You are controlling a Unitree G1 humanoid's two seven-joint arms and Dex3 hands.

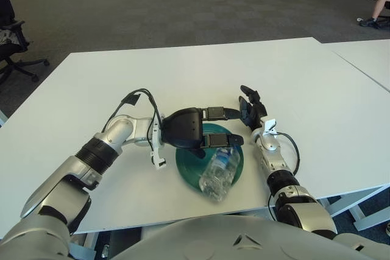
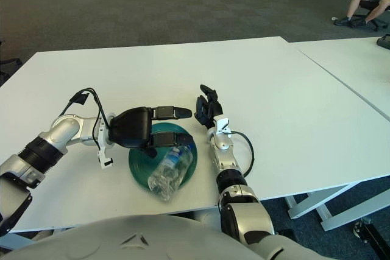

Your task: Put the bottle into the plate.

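Note:
A clear plastic bottle (image 1: 220,172) lies on its side in the dark green plate (image 1: 187,165), its base sticking out over the plate's near rim. It also shows in the right eye view (image 2: 170,171). My left hand (image 1: 213,127) hovers over the plate's far side with its fingers spread straight out, just above the bottle's neck, holding nothing. My right hand (image 1: 250,109) is held above the table just right of the plate, fingers relaxed and empty.
The white table (image 1: 183,71) stretches away behind the plate. A second white table (image 1: 365,59) stands at the right. An office chair (image 1: 12,47) is at far left, and boxes and dark cases stand on the carpet at the back.

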